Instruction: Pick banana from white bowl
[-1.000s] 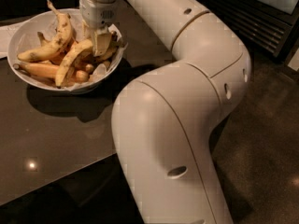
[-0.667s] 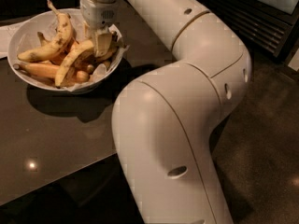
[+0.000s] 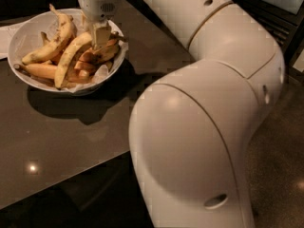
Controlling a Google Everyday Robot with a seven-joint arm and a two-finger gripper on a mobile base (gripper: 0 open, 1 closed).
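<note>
Your gripper (image 3: 99,33) is down inside the white bowl (image 3: 23,38), with the banana (image 3: 70,57) lying just below and to its left among the others, its gripper end just starting to lift, and you cannot tell whether the hold is firm.

The gripper (image 3: 98,32), cream-white with a small dark grille on its housing, hangs over the right half of the white bowl (image 3: 21,34), whose sides are plain and glossy. The banana (image 3: 70,57) is pale yellow with brownish streaks along its ridge. The speckled banana (image 3: 53,42) is deeper yellow, dotted brown. The shorter bananas (image 3: 42,71) are orange-toned. The arm (image 3: 199,141) is plain off-white. The table (image 3: 71,137) is dark grey-brown with small pale glints.
</note>
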